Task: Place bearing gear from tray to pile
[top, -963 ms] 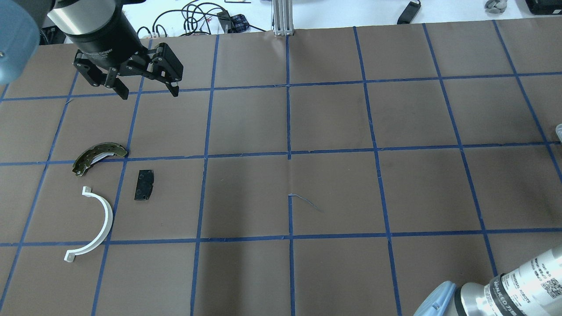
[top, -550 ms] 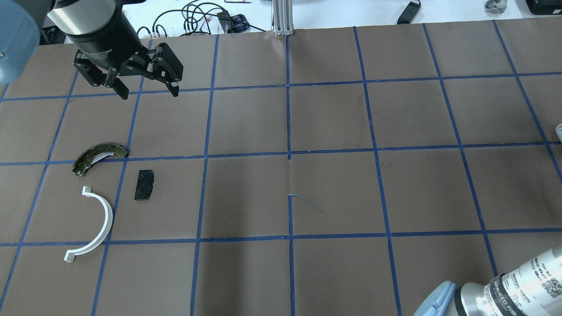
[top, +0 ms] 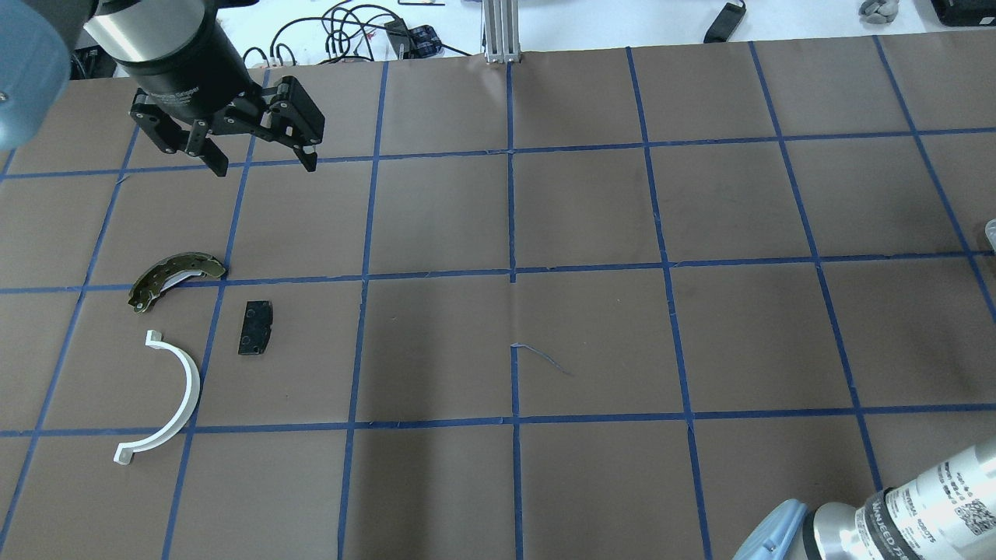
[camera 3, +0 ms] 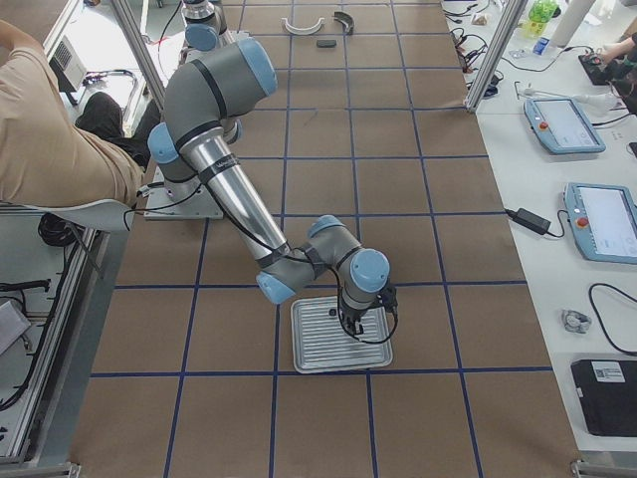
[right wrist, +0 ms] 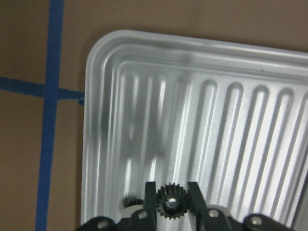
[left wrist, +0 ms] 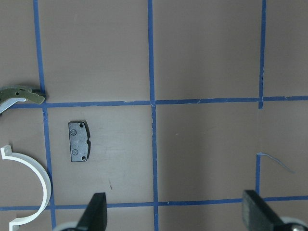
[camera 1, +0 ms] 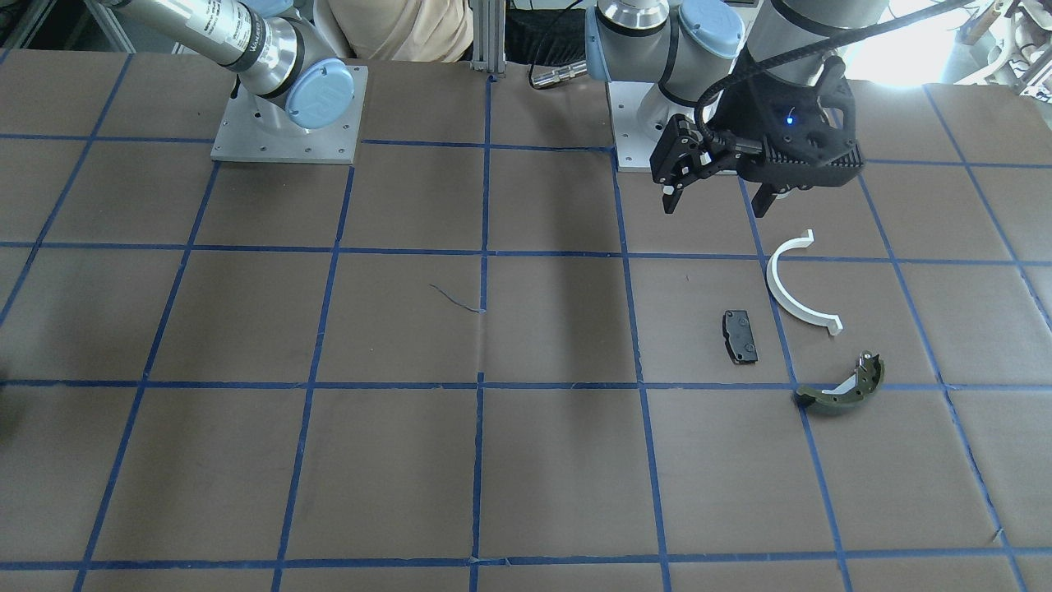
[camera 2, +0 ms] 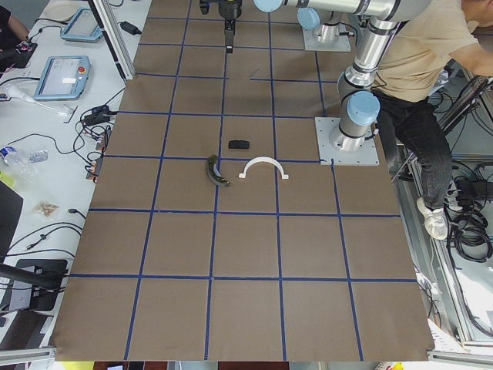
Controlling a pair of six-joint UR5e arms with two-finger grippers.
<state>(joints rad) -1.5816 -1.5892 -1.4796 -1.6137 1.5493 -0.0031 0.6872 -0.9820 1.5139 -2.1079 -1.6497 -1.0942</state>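
Note:
My right gripper [right wrist: 171, 204] is shut on a small black toothed bearing gear [right wrist: 171, 201] just over the ribbed silver tray [right wrist: 144, 120]. The tray [camera 3: 317, 349] and the right gripper [camera 3: 350, 327] also show in the exterior right view. The pile lies far away on the table's left side: an olive brake shoe [top: 175, 276], a black pad [top: 255, 328] and a white half-ring [top: 177, 393]. My left gripper [top: 264, 165] hangs open and empty beyond the pile.
The brown table cover [top: 591, 334] carries a blue tape grid. Cables [top: 350, 31] and an aluminium post [top: 502, 31] stand at the far edge. In the front view the pile's shoe [camera 1: 842, 395], pad [camera 1: 740, 335] and ring [camera 1: 785, 296] lie below the left gripper [camera 1: 713, 205].
The right arm's forearm has shifted slightly down at the overhead view's lower right corner. The left gripper and the pile have not moved.

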